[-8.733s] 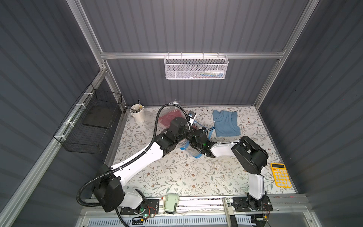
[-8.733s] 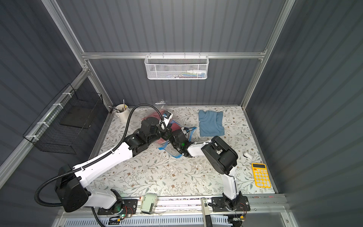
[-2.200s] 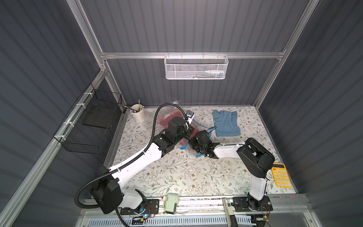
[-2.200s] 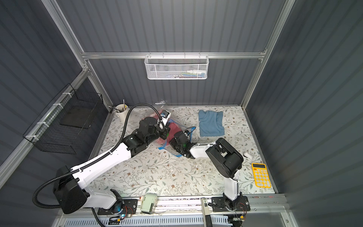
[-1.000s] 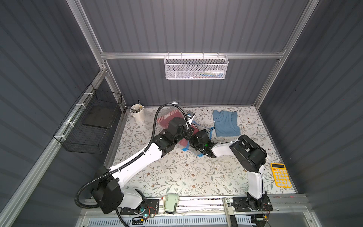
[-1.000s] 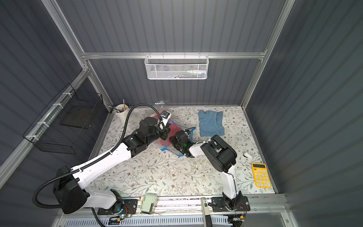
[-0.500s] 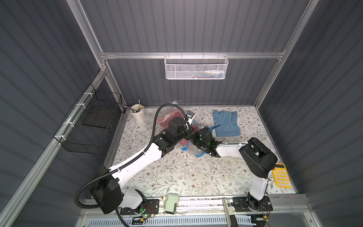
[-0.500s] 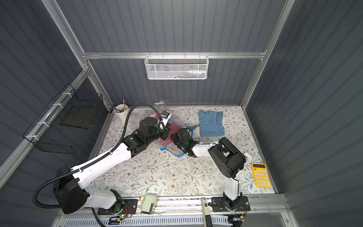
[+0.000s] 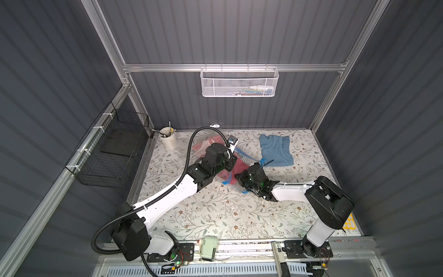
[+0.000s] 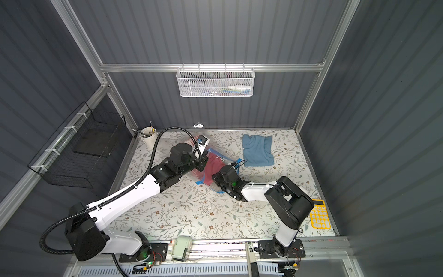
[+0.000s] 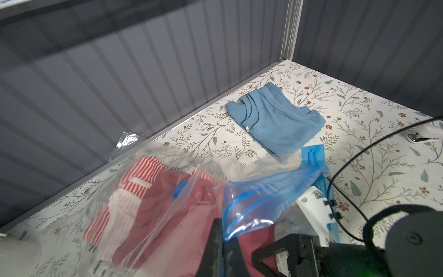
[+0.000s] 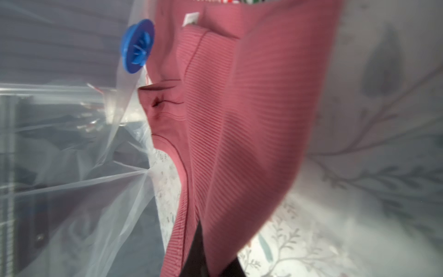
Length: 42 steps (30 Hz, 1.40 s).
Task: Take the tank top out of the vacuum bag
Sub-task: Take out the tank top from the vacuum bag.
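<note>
Left arm (image 9: 177, 191): stretched toward 1 o'clock, jaws clenched on zip edge of bag (image 11: 259, 191).
Right arm (image 9: 290, 191): toward 10 o'clock, jaws gripping tank top (image 12: 239, 120).
Bag: clear, crinkly.
Tank top: red, ribbed.

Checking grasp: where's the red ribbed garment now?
Red ribbed garment: mid-table, both top views, in the mouth of the clear plastic vacuum bag, its edge pinched by the right gripper.
</note>
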Motion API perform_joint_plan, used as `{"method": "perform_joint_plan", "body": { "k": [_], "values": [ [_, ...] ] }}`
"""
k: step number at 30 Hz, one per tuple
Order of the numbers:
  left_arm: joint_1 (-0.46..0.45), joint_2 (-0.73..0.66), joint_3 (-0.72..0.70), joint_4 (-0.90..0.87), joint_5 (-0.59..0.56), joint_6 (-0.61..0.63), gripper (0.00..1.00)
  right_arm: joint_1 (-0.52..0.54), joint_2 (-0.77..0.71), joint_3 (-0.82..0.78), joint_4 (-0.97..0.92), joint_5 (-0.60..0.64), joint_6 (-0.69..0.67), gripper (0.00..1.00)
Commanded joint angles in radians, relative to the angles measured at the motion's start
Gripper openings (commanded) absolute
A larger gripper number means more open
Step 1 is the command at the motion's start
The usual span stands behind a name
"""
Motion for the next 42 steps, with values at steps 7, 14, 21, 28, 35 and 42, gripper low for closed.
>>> {"method": "perform_joint_plan", "body": {
  "k": [7,14,21,28,35,42],
  "values": [
    [0.008,-0.002,0.002,0.020,-0.011,0.007,0.00,0.010,0.069,-0.046,0.122,0.039,0.060,0.40],
    [0.009,0.000,0.002,0.020,-0.007,0.006,0.00,0.014,0.102,-0.024,0.120,0.064,0.067,0.55],
    [0.008,0.002,0.003,0.023,-0.004,0.001,0.00,0.015,0.165,0.007,0.153,0.081,0.073,0.55],
    [0.009,0.002,0.003,0.022,0.000,0.001,0.00,0.014,0.211,0.034,0.217,0.118,0.039,0.53],
    [0.008,0.002,0.001,0.022,-0.003,0.002,0.00,0.013,0.282,0.075,0.350,0.131,0.018,0.39],
    [0.009,0.004,0.001,0.022,-0.009,0.004,0.00,0.015,0.238,0.057,0.339,0.138,-0.007,0.01]
  ]
}}
